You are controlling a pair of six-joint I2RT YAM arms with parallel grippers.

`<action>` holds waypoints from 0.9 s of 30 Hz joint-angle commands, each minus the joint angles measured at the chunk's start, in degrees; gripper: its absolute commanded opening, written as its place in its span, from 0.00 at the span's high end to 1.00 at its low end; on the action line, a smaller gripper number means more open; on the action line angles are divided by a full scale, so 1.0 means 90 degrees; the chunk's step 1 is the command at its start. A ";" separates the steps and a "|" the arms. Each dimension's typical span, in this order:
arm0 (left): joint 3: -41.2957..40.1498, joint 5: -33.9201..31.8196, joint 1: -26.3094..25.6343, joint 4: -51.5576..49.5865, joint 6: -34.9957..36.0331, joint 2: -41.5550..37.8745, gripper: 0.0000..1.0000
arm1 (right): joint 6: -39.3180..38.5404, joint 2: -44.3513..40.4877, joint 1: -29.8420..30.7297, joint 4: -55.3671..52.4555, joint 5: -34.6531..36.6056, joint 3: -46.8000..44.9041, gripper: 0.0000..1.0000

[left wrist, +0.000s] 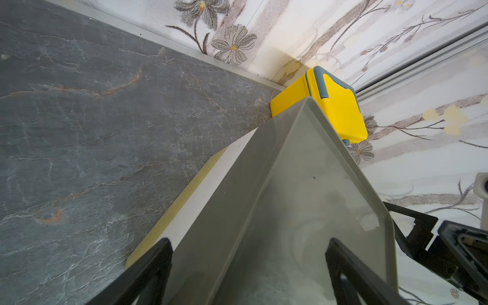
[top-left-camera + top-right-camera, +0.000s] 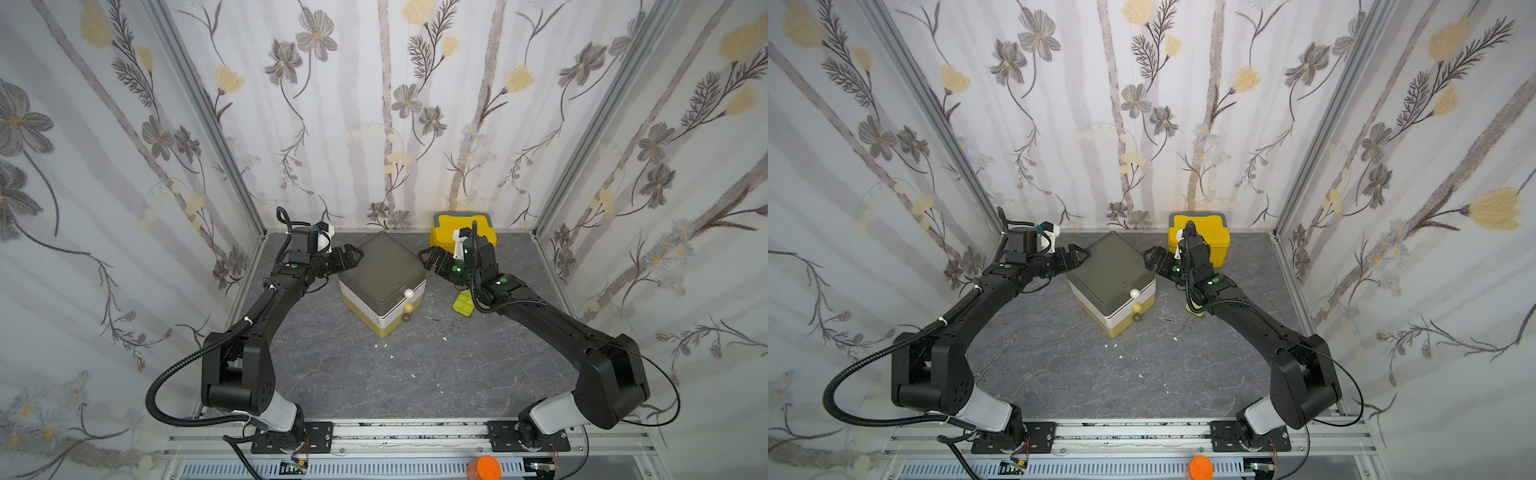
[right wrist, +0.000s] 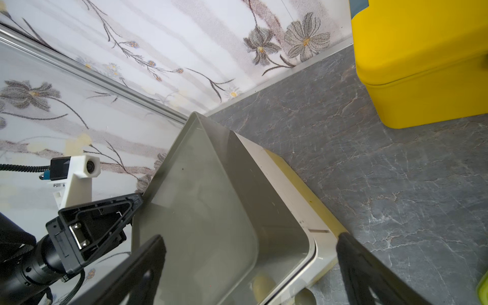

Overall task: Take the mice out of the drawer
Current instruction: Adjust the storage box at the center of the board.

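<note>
The mice are hidden; no drawer stands open. A small three-drawer cabinet (image 2: 382,270) (image 2: 1111,266) stands corner-on, with a grey-green top, a white middle and a yellow base. Its three ball knobs (image 2: 409,293) face the front right. My left gripper (image 2: 353,255) (image 1: 249,245) is open at the cabinet's left corner, one finger along the side wall, the other over the top. My right gripper (image 2: 428,259) (image 3: 250,237) is open at the right corner, its fingers straddling the top drawer's edge. Whether either one touches the cabinet I cannot tell.
A yellow box with grey trim (image 2: 442,226) (image 3: 422,66) stands against the back wall behind my right wrist. A lime-green pill box (image 2: 464,303) lies under my right forearm. Thin metal forceps (image 2: 1177,322) lie right of the cabinet, another pair (image 2: 988,365) near my left arm.
</note>
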 commanded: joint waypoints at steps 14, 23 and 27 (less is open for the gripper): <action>-0.0954 -0.0016 -0.0177 0.0100 -0.0374 -0.1227 0.08 | 0.0009 0.0507 0.0335 0.0383 -0.1244 0.0417 0.01; -0.1439 -0.0645 -0.0229 -0.0453 -0.0501 -0.2218 0.08 | 0.0080 0.0936 0.0720 0.0721 -0.1430 0.0610 0.00; -0.1498 -0.1487 -0.0229 -0.0883 -0.0591 -0.2523 0.08 | 0.0109 0.1051 0.0855 0.0812 -0.1551 0.0718 0.01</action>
